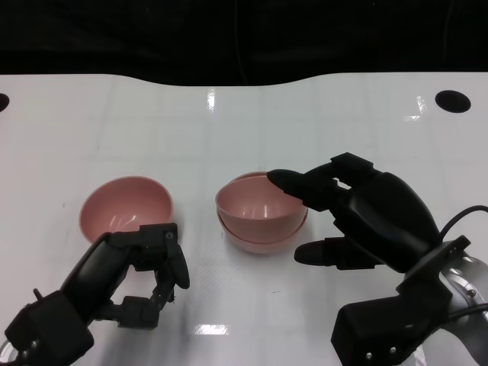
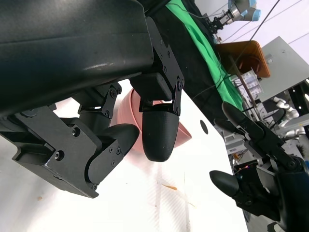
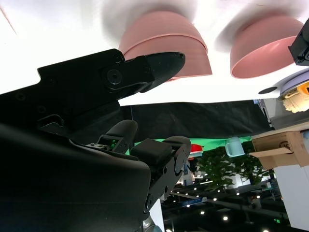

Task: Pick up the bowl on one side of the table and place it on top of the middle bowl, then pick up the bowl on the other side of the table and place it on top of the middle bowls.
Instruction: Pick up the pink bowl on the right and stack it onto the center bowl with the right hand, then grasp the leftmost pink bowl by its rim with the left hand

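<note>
While the white table [image 1: 244, 122] takes up most of the head view, the work sits in its near half: a stack of two pink bowls [image 1: 261, 215] at the centre and a single pink bowl [image 1: 126, 207] well apart on the robot's left. The first placement looks done, since one bowl is already nested in the middle one, its rim well above the lower one's. The right hand [image 1: 358, 217] hovers just beside the stack on its right; its fingers are spread, one long finger reaching over the stack's far rim, another held well above the table. Whether that upper fingertip touches the rim I cannot tell; nothing appears gripped, so I log the hand as released. The left hand [image 1: 141, 263] rests nearer the robot than the single bowl, fingers curled and closed together, holding nothing. Key relation for the coming move: the single bowl lies just beyond the left hand's fingertips, directly forward of them, its open mouth up and tilted slightly toward the robot. The left wrist view confirms this, with the pink bowl's wall [image 2: 133, 108] showing right behind the fingers [image 2: 159, 133]. The left hand is plainly the nearer one. Judgement: a short forward reach to the near rim, then a carry rightward to the stack, once the right hand clears.
</note>
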Robot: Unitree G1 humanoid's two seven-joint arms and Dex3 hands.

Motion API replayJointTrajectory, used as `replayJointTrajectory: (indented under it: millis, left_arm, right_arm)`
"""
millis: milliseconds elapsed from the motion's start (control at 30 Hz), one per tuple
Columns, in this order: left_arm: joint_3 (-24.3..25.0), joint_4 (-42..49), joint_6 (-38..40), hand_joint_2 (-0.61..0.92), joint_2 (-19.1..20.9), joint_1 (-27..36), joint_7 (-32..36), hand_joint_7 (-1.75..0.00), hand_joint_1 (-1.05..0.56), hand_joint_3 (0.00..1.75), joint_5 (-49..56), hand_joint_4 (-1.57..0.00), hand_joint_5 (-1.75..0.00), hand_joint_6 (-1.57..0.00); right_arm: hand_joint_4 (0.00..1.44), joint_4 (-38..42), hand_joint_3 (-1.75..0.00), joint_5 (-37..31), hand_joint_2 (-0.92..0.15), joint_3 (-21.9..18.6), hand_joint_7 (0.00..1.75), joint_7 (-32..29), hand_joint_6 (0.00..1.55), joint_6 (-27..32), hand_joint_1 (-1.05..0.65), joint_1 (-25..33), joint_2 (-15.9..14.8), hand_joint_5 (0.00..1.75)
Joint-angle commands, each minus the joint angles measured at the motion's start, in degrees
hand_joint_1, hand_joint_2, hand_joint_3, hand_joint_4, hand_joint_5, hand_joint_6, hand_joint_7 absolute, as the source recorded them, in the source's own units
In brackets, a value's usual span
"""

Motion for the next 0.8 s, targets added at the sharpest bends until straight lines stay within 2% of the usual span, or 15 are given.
replayJointTrajectory:
  millis: [33,67,100,133,233,300,367,400,433,500,567,667,700,767,800]
  left_arm:
    - [1.1,-1.0,1.2,0.45,1.0,0.2,1.6,-1.38,-0.07,1.26,0.1,-0.76,-1.58,-0.79]
    - [1.4,-1.2,1.2,0.45,0.9,0.3,2.1,-1.38,-0.08,1.25,0.3,-0.76,-1.58,-0.79]
    - [1.6,-1.4,1.0,0.46,0.9,0.4,2.6,-1.3,-0.08,1.24,0.5,-0.74,-1.56,-0.79]
    - [1.7,-1.6,0.9,0.46,1.0,0.4,2.9,-1.25,-0.08,1.23,0.7,-0.74,-1.55,-0.8]
    - [1.8,-2.1,0.9,0.47,1.2,0.6,3.3,-1.18,-0.06,1.19,0.7,-0.73,-1.52,-0.79]
    - [1.8,-2.3,0.5,0.48,1.5,0.6,3.5,-1.17,-0.05,1.18,1.3,-0.74,-1.51,-0.79]
    - [1.8,-2.4,-0.2,0.49,1.9,0.5,4.2,-1.17,-0.08,1.14,2.6,-0.73,-1.52,-0.77]
    - [1.9,-2.2,-0.8,0.5,2.2,0.3,4.8,-1.16,-0.09,1.13,3.4,-0.73,-1.53,-0.77]
    - [2.1,-2.1,-1.1,0.5,2.3,0.2,5.3,-1.16,-0.1,1.11,3.9,-0.74,-1.53,-0.77]
    - [2.4,-2.7,-1.1,0.52,2.4,0.2,6.5,-1.14,-0.12,1.11,4.7,-0.75,-1.5,-0.78]
    - [2.5,-3.4,-0.9,0.52,2.6,0.3,7.2,-1.11,-0.13,1.13,4.9,-0.75,-1.46,-0.78]
    - [2.7,-4.7,-0.6,0.53,3.0,0.6,7.8,-1.07,-0.13,1.1,5.3,-0.73,-1.42,-0.77]
    - [2.7,-5.2,-0.5,0.54,3.1,0.7,8.1,-1.05,-0.11,1.08,5.6,-0.72,-1.41,-0.77]
    - [2.9,-6.8,0.3,0.55,3.7,1.0,8.5,-1.03,-0.11,1.06,6.2,-0.71,-1.4,-0.78]
    - [3.0,-7.6,0.7,0.58,4.0,1.2,8.7,-0.95,-0.12,0.96,6.6,-0.7,-1.32,-0.77]
  right_arm:
    - [0.48,-0.5,-0.04,1.5,-0.91,-2.2,0.29,-3.7,0.69,-3.5,-0.41,3.2,-1.4,0.97]
    - [0.5,-0.8,-0.03,2.3,-0.91,-2.9,0.3,-4.3,0.71,-4.5,-0.4,4.3,-1.4,0.99]
    - [0.58,-1.0,-0.03,2.9,-0.91,-3.5,0.36,-4.7,0.76,-5.4,-0.3,5.3,-1.4,1.27]
    - [0.6,-1.3,-0.02,3.5,-0.91,-4.1,0.39,-4.9,0.78,-6.1,-0.26,6.1,-1.4,1.42]
    - [0.63,-2.0,-0.04,4.1,-0.91,-5.3,0.48,-5.0,0.82,-7.7,-0.19,8.1,-1.8,1.66]
    - [0.63,-2.6,-0.05,4.5,-0.91,-5.9,0.54,-4.6,0.83,-8.4,-0.16,9.2,-2.2,1.68]
    - [0.69,-3.4,-0.13,5.1,-0.85,-6.6,0.64,-3.8,0.87,-8.8,-0.1,10.4,-2.6,1.53]
    - [0.71,-3.8,-0.46,5.6,-0.68,-6.9,0.7,-3.4,0.87,-9.1,-0.09,11.0,-2.8,1.47]
    - [0.74,-4.0,-0.71,6.2,-0.55,-7.3,0.74,-3.3,0.88,-9.6,-0.08,11.6,-3.0,1.41]
    - [0.83,-4.0,-1.06,8.0,-0.38,-8.0,0.78,-2.8,0.95,-10.8,-0.04,12.8,-3.4,1.28]
    - [0.88,-4.2,-1.21,9.4,-0.33,-8.7,0.8,-2.0,0.98,-11.5,-0.03,13.9,-3.6,1.31]
    - [0.93,-5.2,-1.39,12.5,-0.3,-9.7,0.88,0.3,1.01,-11.2,-0.04,15.8,-3.4,1.46]
    - [0.92,-5.6,-1.46,13.8,-0.29,-10.0,1.02,1.3,0.97,-10.9,-0.05,16.5,-3.2,1.56]
    - [0.92,-6.7,-1.5,16.3,-0.29,-10.7,1.12,3.4,0.93,-10.1,-0.05,17.8,-2.9,1.62]
    - [0.93,-7.2,-1.53,17.3,-0.26,-11.0,1.25,4.5,0.9,-9.6,-0.06,18.4,-2.7,1.68]
